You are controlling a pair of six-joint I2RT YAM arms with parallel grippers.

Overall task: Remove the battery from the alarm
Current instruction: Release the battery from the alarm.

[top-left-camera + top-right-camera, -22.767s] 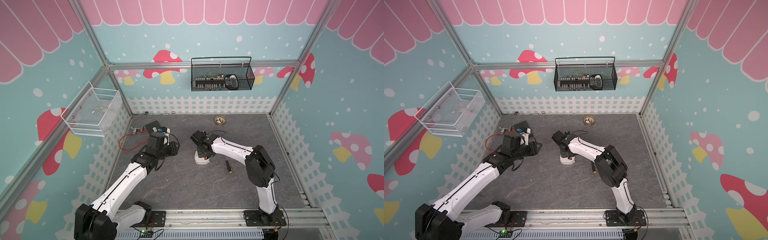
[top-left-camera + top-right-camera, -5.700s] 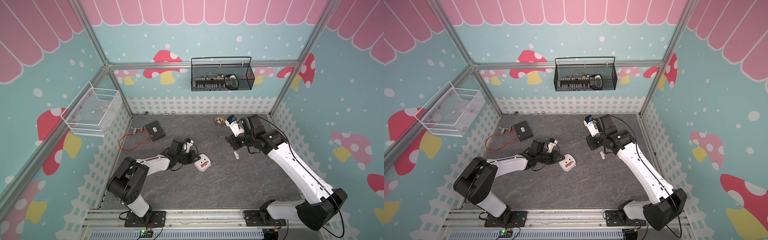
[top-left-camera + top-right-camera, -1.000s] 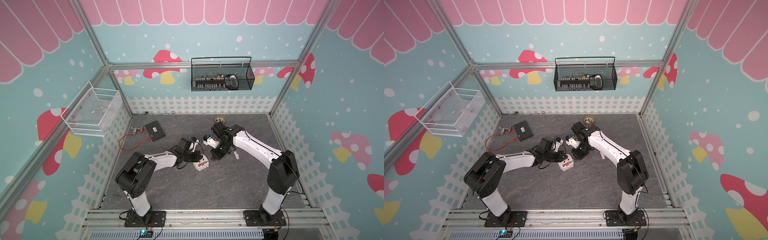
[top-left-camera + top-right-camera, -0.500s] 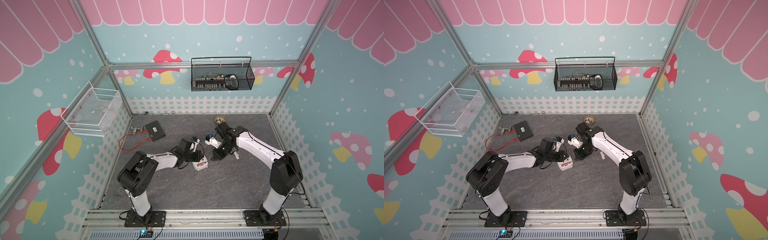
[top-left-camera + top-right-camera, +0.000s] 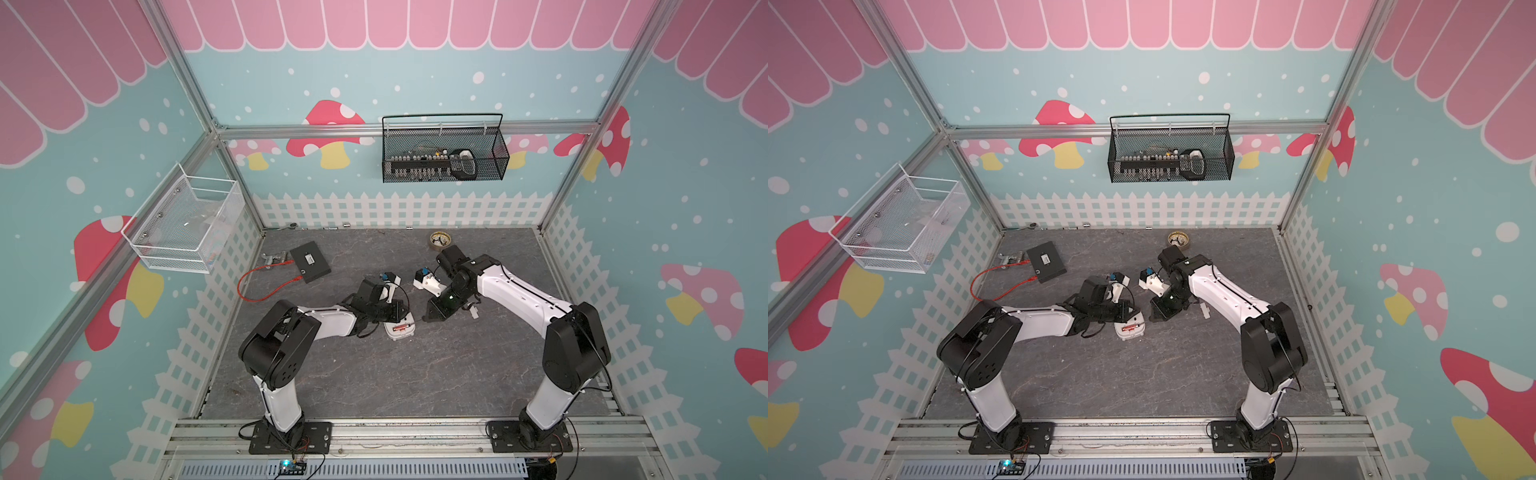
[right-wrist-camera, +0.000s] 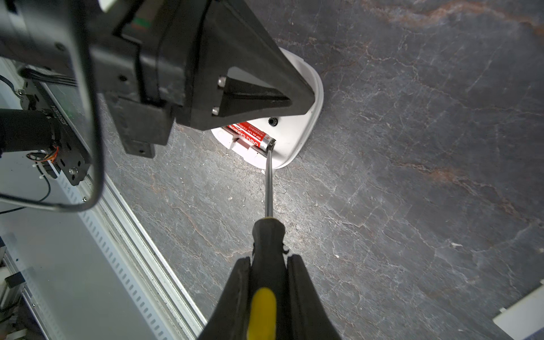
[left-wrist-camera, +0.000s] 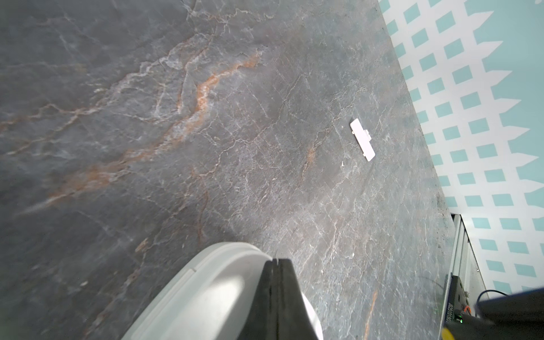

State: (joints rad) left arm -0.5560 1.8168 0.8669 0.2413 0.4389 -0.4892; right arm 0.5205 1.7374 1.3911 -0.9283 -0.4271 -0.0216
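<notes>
Directly under the tip of the left gripper [image 7: 276,260] lies the alarm [image 6: 297,138], back side up on the grey stone-patterned table [image 5: 374,374]. The left gripper's jaws are pressed flat together with nothing between them, and their joined tip sits on the alarm's white shell. Whether it bears down or only touches cannot be told.

Just off that tip, in the open rectangular recess of the alarm's back, sits the battery [image 6: 250,135]. It is red with white lettering, and its metallic end points toward the right gripper [image 6: 266,259].

The right gripper is clamped around the black-and-yellow handle of a screwdriver [image 6: 268,188]. The bare steel shaft runs straight out ahead of its fingers [image 6: 240,282], and the blade tip meets the battery's metal end at the edge of the recess.

In both top views the two grippers face each other across the alarm [image 5: 401,330] [image 5: 1131,330], the left gripper [image 5: 395,309] over it and the right gripper [image 5: 430,316] close beside it.

A small white cover plate [image 5: 473,312] lies flat on the table behind the right gripper, near its wrist and apart from the alarm. Farther beyond that wrist, near the back fence, rests a round brass-coloured disc [image 5: 440,240]. Well behind the left gripper's arm sits a black box [image 5: 310,262] with a red cable [image 5: 266,291] looping from it.
</notes>
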